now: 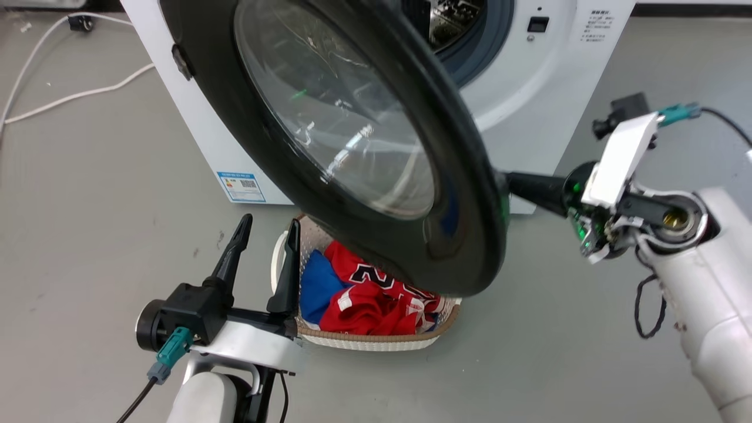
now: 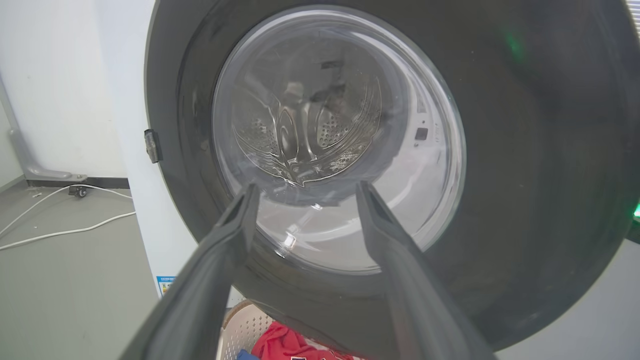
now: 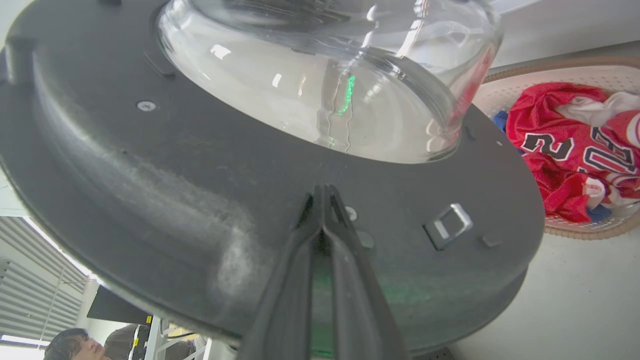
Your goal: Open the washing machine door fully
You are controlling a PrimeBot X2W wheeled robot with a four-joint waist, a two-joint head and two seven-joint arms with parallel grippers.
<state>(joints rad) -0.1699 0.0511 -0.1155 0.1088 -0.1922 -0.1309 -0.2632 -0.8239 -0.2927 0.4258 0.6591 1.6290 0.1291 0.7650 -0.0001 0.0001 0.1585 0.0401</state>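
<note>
grey floor [image 1: 88,176] below glossy black glass-bowled door [image 1: 464,223]; left jaws wide, right jaws together.

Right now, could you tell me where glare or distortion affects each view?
Head view: white glints and a green reflection on the washing machine door. Left wrist view: the steel drum looks warped through its glass. Right wrist view: another green streak, dull sheen on black plastic.

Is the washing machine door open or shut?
Open: the washing machine door stands angled away from the machine, drum exposed behind it.
</note>
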